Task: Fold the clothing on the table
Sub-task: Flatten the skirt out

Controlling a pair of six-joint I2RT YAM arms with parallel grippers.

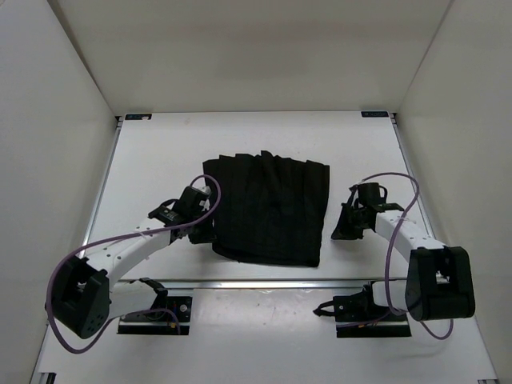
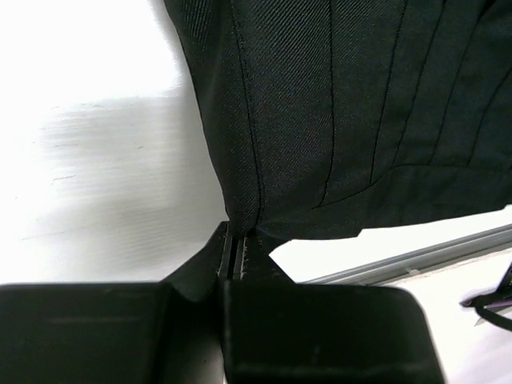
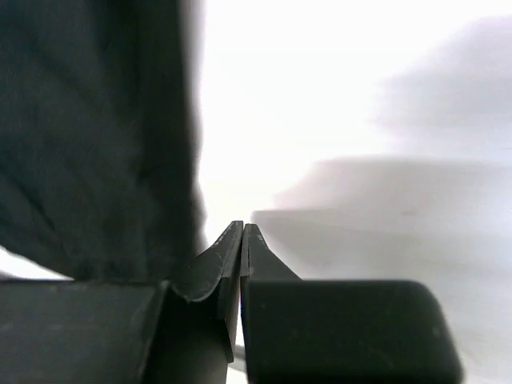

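- Evidently the left claw (image 2: 238, 250) is clamped on the skirt (image 1: 268, 212). Its tips are pressed together, and the cloth's seamed edge runs right into them, probably so that corner can be lifted for a fold.
- The skirt lies spread on the worktop (image 1: 160, 152), just ahead of the left claw and just to the left of the right claw (image 3: 242, 238).
- The right claw's tips are together with nothing between them. The cloth's edge sits off to their side, so I judge this pinch has caught no fabric.
- Only the left wrist view shows the left claw's tips; in the top view they are lost against black cloth.
- Only the top view shows the whole skirt lying between both arms.
- The right wrist view is blurred, but the top view shows that claw clear of the cloth.
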